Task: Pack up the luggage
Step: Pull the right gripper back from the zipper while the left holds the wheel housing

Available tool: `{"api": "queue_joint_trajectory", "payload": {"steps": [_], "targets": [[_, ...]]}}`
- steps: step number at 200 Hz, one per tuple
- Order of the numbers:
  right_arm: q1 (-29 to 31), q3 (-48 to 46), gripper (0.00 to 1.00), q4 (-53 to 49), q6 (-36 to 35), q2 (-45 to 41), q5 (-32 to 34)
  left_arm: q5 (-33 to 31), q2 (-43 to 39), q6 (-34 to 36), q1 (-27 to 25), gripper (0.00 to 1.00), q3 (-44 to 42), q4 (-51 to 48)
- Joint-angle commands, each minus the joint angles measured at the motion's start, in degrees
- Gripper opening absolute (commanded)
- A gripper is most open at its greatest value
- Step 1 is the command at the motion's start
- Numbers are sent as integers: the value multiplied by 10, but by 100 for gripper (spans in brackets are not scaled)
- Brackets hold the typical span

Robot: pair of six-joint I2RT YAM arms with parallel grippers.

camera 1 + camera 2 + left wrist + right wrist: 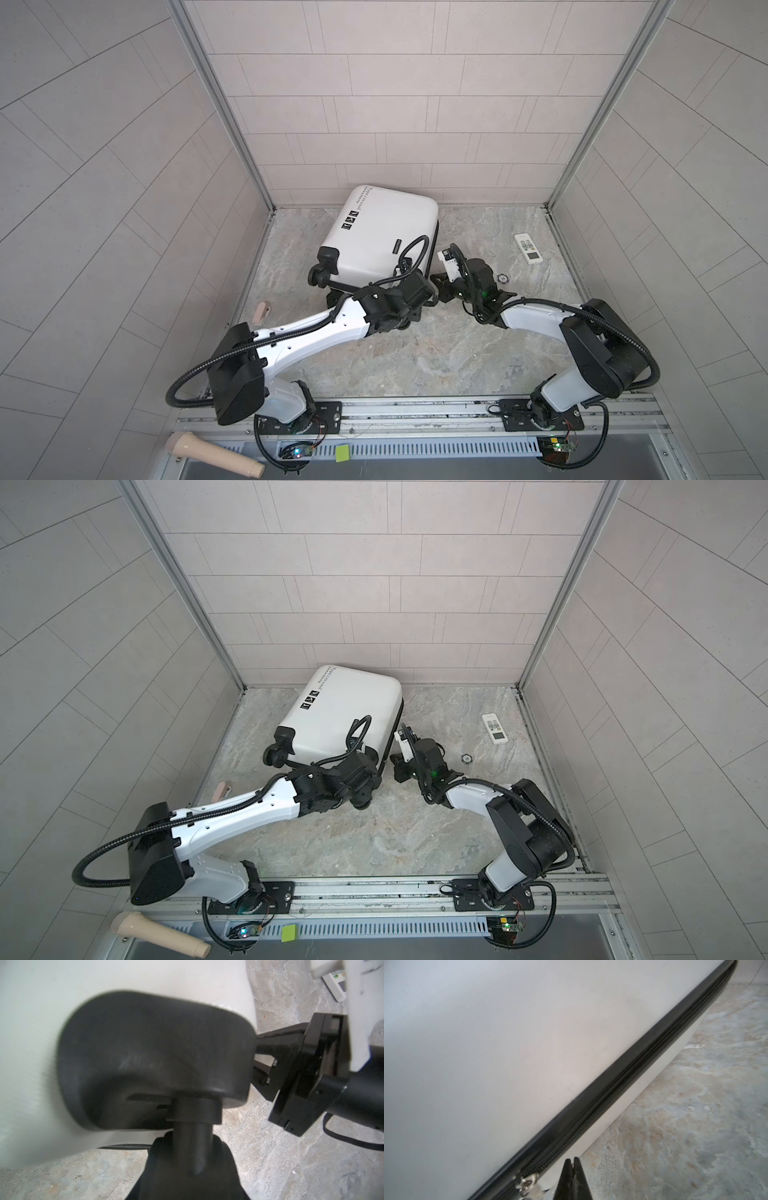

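Pressed together, the right hand (573, 1167) is held low beside the luggage's (382, 232) zipper pull (527, 1183); the left hand's (426, 301) state cannot be told.

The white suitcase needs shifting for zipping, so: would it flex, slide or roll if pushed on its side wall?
The suitcase looks like a hard glossy shell, so it is probably stiff and slippery to pinch. Lying flat with its wheels sticking out at one end, it likely slides on the smooth stone floor rather than rolls.
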Motion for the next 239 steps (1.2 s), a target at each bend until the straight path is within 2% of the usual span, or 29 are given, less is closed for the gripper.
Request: {"api": "queue_joint_trajectory", "payload": {"steps": [1, 36, 54, 83, 101, 134, 163, 176, 184, 197, 203, 217, 239], "targets": [[-7, -13, 0, 14, 2, -30, 11, -25, -28, -19, 1, 0, -10, -51], [-7, -23, 0, -6, -3, -56, 6, -47, -51, -9, 3, 0, -28, -60], [-1, -45, 10, -8, 0, -84, 11, -54, -70, 12, 6, 0, -43, -51], [25, -89, 27, -16, -13, -189, 71, -69, -98, 32, 8, 0, -62, -44], [28, -92, 34, -59, -34, -248, 110, -76, -110, 39, 8, 0, -69, -43], [28, -86, 39, -121, -75, -307, 143, -80, -127, 46, 12, 0, -75, -43], [28, -82, 41, -149, -79, -321, 127, -86, -137, 46, 12, 0, -81, -47], [29, -96, 37, -133, -61, -338, 117, -89, -142, 45, 12, 0, -85, -50], [30, -130, 37, -77, -40, -373, 123, -91, -146, 44, 13, 0, -88, -51], [30, -185, 52, 3, -11, -425, 159, -95, -154, 41, 14, 0, -94, -55], [30, -194, 55, 10, -12, -436, 174, -96, -158, 39, 15, 0, -98, -57], [30, -171, 56, -50, -35, -436, 191, -98, -169, 34, 18, 0, -109, -52], [28, -138, 51, -121, -27, -419, 206, -96, -183, 26, 22, 0, -123, -48]]}}
